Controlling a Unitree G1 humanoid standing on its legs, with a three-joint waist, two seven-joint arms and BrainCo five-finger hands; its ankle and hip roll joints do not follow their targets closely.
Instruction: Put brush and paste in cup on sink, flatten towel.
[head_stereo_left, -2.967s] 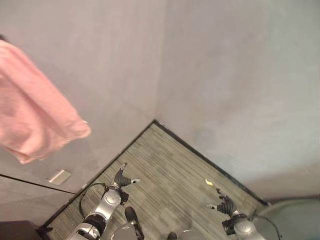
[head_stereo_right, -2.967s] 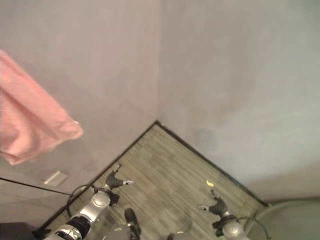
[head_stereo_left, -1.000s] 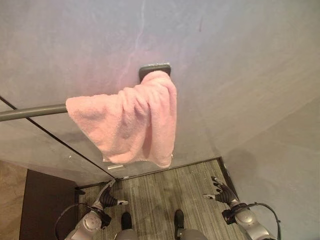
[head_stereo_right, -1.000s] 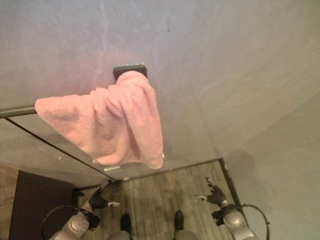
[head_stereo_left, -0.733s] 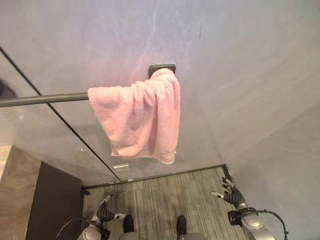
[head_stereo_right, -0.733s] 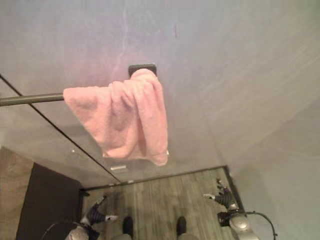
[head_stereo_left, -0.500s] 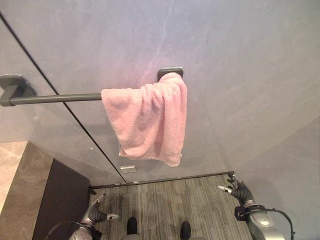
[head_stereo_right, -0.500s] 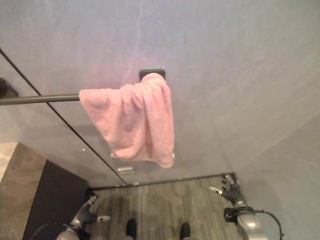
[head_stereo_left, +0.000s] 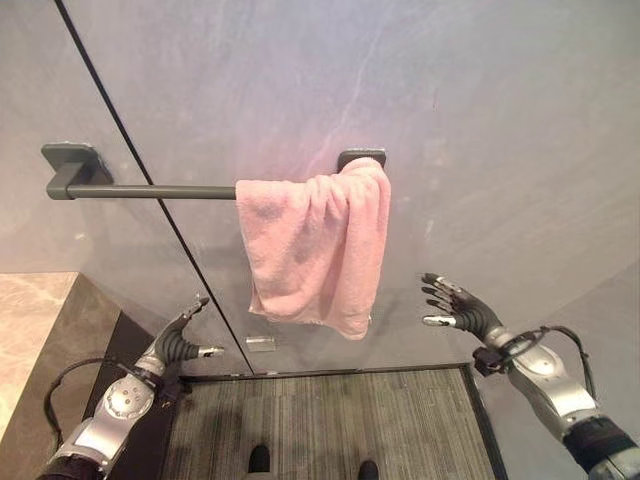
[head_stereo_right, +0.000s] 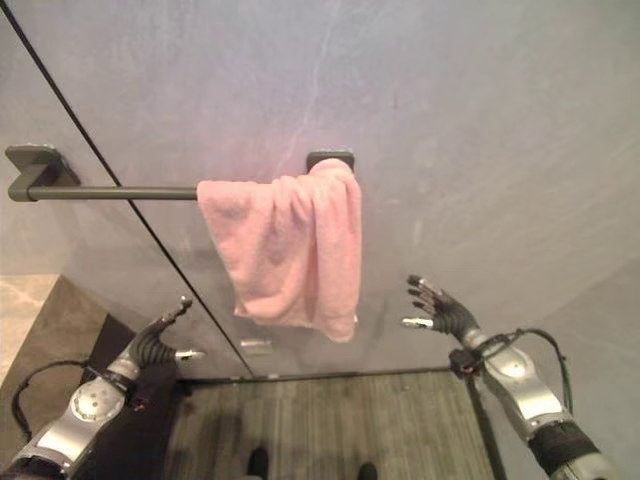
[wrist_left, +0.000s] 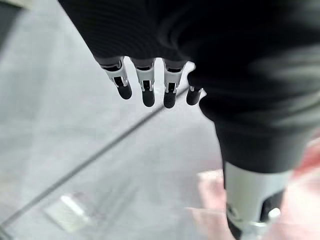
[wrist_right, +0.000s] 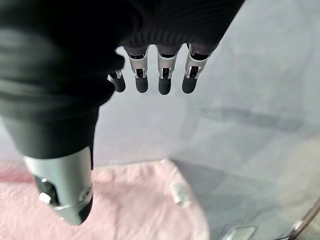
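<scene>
A pink towel (head_stereo_left: 315, 245) hangs bunched at the right end of a dark wall rail (head_stereo_left: 150, 191), its folds gathered against the right bracket (head_stereo_left: 361, 157). My left hand (head_stereo_left: 179, 343) is raised below and left of the towel, open, holding nothing. My right hand (head_stereo_left: 458, 309) is raised to the towel's right, near its lower corner, open with spread fingers and apart from the cloth. In the right wrist view the towel's lower edge (wrist_right: 150, 200) with a small label lies past my fingers (wrist_right: 160, 75). In the left wrist view, a pink blur of towel (wrist_left: 210, 205) lies past my left hand's fingers (wrist_left: 147, 85).
A grey stone wall (head_stereo_left: 480, 120) backs the rail. A dark seam (head_stereo_left: 140, 180) runs down the wall across the rail. A marble counter corner (head_stereo_left: 35, 320) with a dark side is at the lower left. Striped grey flooring (head_stereo_left: 330, 420) lies below.
The camera has swung left and up, bringing the whole rail and its left bracket into view. Both hands have risen to the towel's height.
</scene>
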